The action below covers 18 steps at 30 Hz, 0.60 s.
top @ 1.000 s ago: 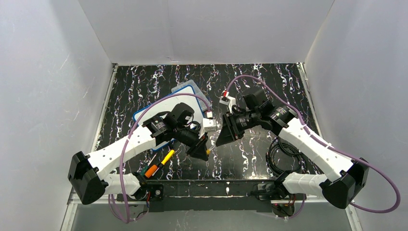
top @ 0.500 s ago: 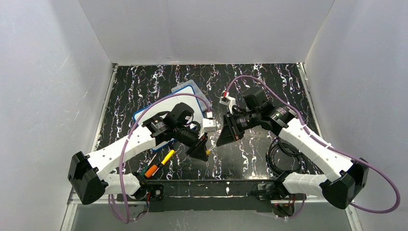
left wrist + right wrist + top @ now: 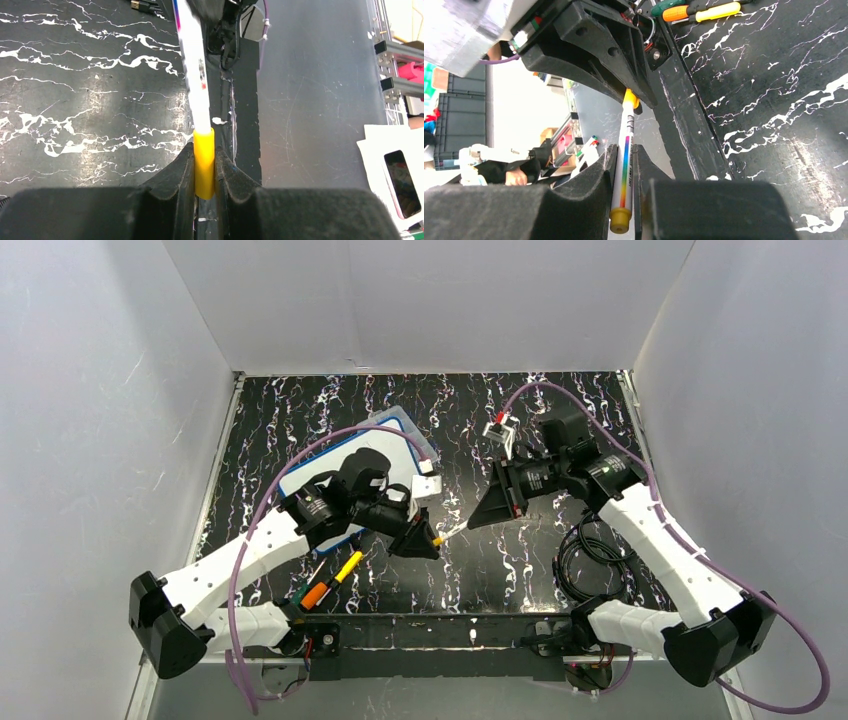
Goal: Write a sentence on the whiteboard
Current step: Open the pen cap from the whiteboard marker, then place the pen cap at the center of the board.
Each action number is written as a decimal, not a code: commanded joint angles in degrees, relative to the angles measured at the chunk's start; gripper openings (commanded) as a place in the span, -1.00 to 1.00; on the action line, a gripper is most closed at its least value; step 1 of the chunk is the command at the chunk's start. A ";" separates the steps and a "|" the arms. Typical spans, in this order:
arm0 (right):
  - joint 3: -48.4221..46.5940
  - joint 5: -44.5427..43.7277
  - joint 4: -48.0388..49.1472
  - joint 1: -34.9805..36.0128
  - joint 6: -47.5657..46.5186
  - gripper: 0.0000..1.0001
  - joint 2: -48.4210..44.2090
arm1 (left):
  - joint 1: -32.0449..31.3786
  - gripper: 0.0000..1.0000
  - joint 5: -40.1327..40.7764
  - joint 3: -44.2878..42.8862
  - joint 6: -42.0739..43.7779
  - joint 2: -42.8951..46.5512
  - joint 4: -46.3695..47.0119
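A marker (image 3: 455, 532) spans the gap between my two grippers above the dark marbled table. My left gripper (image 3: 432, 540) (image 3: 204, 150) is shut on its yellow cap (image 3: 204, 167); the white barrel (image 3: 195, 75) runs up out of the cap. My right gripper (image 3: 478, 523) (image 3: 625, 150) is shut on the barrel with the rainbow stripe (image 3: 625, 170), the yellow cap (image 3: 629, 97) at its far end. The whiteboard (image 3: 308, 478), white with a blue rim, lies at the left, partly under my left arm. The sentence is out of view.
A clear plastic box (image 3: 400, 425) lies behind the whiteboard. Screwdrivers with orange and yellow handles (image 3: 330, 585) (image 3: 701, 10) lie near the front rail. A coil of black cable (image 3: 580, 565) lies beside my right arm.
My right gripper has shut on the marker barrel and drawn back to the right and away. My left arm has turned a little, and the marker now shows between the two grippers.
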State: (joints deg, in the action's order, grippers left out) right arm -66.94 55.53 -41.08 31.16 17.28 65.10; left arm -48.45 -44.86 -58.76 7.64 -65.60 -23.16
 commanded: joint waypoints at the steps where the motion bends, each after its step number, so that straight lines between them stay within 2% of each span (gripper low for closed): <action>1: -7.69 4.69 -6.74 -1.89 -5.50 -0.97 -0.28 | -0.19 -1.00 -0.18 1.11 2.45 2.44 -5.32; 12: -13.30 -9.04 -15.41 -1.90 -10.93 -0.97 -0.60 | 0.01 -1.00 8.26 2.84 2.97 5.64 -8.26; 15: -12.41 -14.44 -13.68 -1.89 -9.82 -0.97 -1.32 | 0.37 -1.00 10.53 4.23 -0.87 6.63 -5.71; 18: -7.36 -20.69 -7.18 -1.89 -6.22 -0.97 -3.41 | 0.30 -1.00 17.41 5.87 -10.96 6.64 -0.48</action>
State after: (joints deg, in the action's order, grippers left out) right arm -77.62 43.55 -53.89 29.28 8.82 64.95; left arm -48.45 -35.05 -54.76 6.90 -60.25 -28.32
